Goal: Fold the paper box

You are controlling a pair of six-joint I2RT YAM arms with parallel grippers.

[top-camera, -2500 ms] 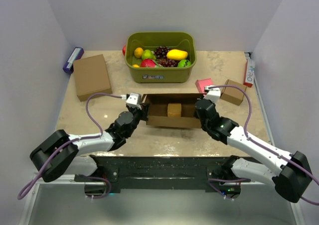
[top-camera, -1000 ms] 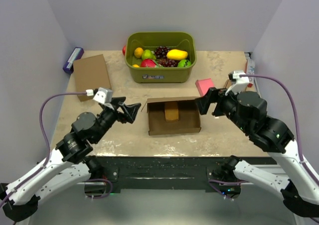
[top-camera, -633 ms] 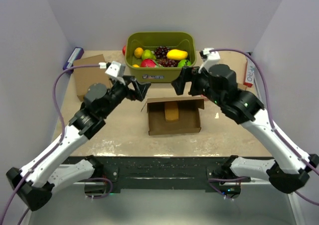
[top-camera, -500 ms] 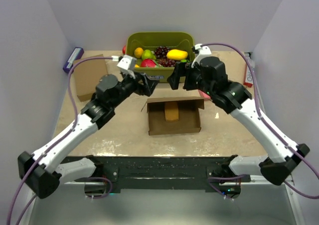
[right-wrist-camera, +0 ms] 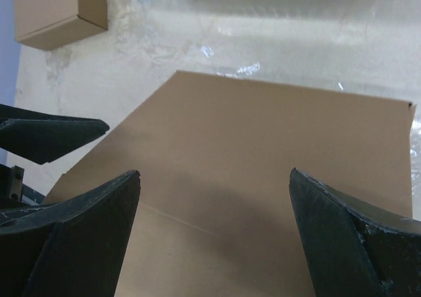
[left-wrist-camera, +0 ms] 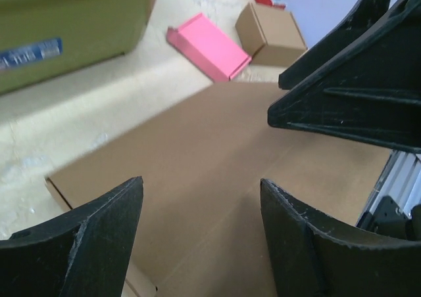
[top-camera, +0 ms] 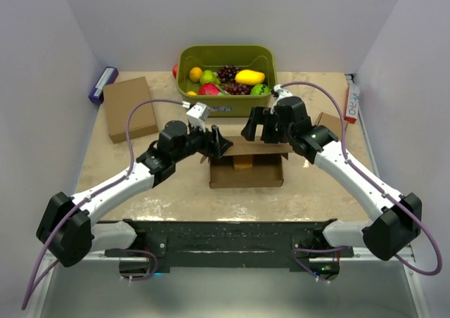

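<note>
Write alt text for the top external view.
Two open black two-finger grippers, the left gripper and the right gripper, hang over the rear flap of a plain brown corrugated cardboard mailer box. Behind it sits an olive-green plastic tub of fruit; a flat brown cardboard rectangle lies at the left.

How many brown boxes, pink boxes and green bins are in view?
Brown boxes: 3 (paper box, flat box, small cube)
Pink box: 1
Green bin: 1
Total: 5
</note>
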